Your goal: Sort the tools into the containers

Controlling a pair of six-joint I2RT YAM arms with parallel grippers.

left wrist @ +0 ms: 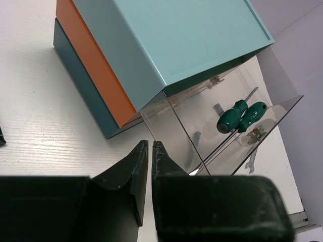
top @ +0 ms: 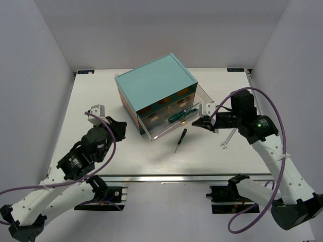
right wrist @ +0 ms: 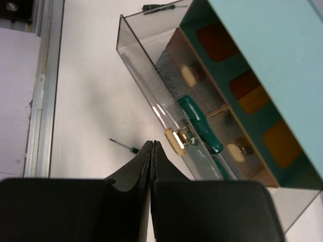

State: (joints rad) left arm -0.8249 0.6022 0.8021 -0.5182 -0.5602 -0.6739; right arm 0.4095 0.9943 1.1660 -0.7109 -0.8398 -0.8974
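Observation:
The chest (top: 154, 80) has a teal top and stands mid-table. One clear drawer (top: 166, 132) is pulled out. Two green-handled screwdrivers (top: 177, 116) lie inside it, and they also show in the left wrist view (left wrist: 237, 116). A small screwdriver (top: 180, 139) lies on the table in front of the drawer, its tip showing in the right wrist view (right wrist: 121, 145). The silver wrench (top: 228, 139) lies to the right. My right gripper (top: 197, 122) is shut and empty, just beside the open drawer's cream knob (right wrist: 174, 141). My left gripper (top: 121, 130) is shut and empty, left of the chest.
Closed drawers with brown fronts and cream knobs (right wrist: 189, 74) sit behind the open one. The chest's side has orange and dark teal bands (left wrist: 96, 75). White walls close in the table on three sides. A metal rail (top: 161, 177) runs along the near edge.

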